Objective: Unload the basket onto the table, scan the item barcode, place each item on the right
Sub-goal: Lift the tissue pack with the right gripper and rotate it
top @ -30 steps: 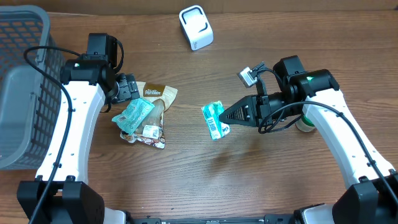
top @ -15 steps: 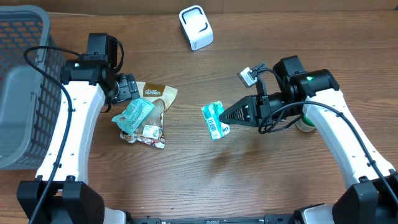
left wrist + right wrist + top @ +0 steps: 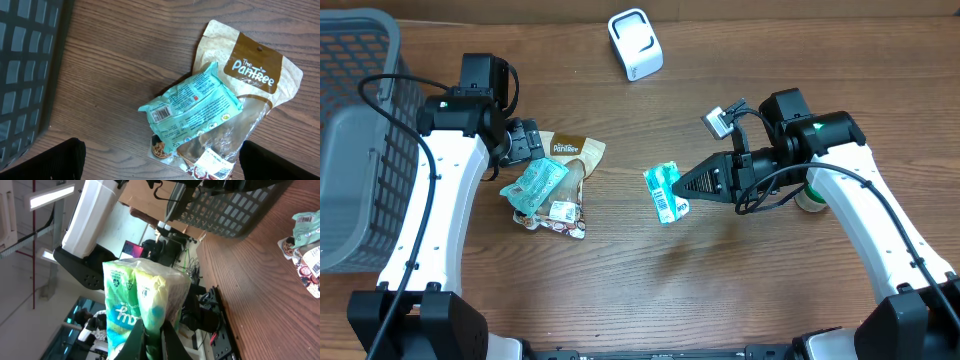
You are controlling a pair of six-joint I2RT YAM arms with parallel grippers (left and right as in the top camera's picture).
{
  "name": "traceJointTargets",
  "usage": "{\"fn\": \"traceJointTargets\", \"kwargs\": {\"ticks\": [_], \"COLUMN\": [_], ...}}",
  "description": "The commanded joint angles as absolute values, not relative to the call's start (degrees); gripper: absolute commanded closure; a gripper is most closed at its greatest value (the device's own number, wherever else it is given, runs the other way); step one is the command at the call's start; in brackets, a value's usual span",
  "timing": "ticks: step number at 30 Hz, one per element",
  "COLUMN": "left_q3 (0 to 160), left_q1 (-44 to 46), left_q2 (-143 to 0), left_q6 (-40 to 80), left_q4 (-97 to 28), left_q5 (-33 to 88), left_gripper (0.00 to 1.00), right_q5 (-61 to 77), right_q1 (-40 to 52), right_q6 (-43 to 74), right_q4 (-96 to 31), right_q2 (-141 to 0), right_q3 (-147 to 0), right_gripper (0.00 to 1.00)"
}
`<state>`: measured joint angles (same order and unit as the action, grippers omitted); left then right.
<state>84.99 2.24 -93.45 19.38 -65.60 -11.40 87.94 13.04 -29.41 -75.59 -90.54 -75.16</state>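
My right gripper (image 3: 686, 187) is shut on the edge of a green and white snack packet (image 3: 663, 192), holding it above the table's middle with a barcode label facing up. In the right wrist view the packet (image 3: 139, 297) stands pinched between the fingers (image 3: 136, 339). The white barcode scanner (image 3: 635, 43) stands at the back of the table, apart from the packet. My left gripper (image 3: 524, 141) hangs open over a pile of snacks, with a teal packet (image 3: 192, 107) lying on a brown pouch (image 3: 256, 75) below its wide-spread fingers (image 3: 42, 161).
A grey mesh basket (image 3: 360, 120) fills the far left, and its wall (image 3: 25, 65) shows beside the pile. The brown pouch's nut-printed end lies at the pile's front. A small round object (image 3: 811, 199) sits under my right arm.
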Motion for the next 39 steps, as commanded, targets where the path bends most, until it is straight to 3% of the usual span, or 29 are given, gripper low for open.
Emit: {"fn": "traceJointTargets", "kwargs": {"ticks": [1, 10, 39], "left_q3": [85.5, 85.5, 85.5], "left_q1": [2.4, 2.4, 2.4], "left_q2": [-93.6, -93.6, -93.6], "left_q6": [20.0, 19.9, 19.9], "left_q4": [-65.6, -65.6, -65.6], "left_q5": [-11.5, -11.6, -11.5], "left_gripper": [0.00, 0.00, 0.00], "right_q5": [89.9, 90.0, 89.9], "right_q1": [12.8, 12.8, 12.8], "right_q6": [-30.0, -22.4, -22.5], "right_q4": [-75.3, -75.5, -73.2], "right_q2": [-89.0, -88.9, -88.8], "right_q3": [-75.1, -75.1, -75.1], "right_gripper": [0.96, 0.96, 0.96]}}
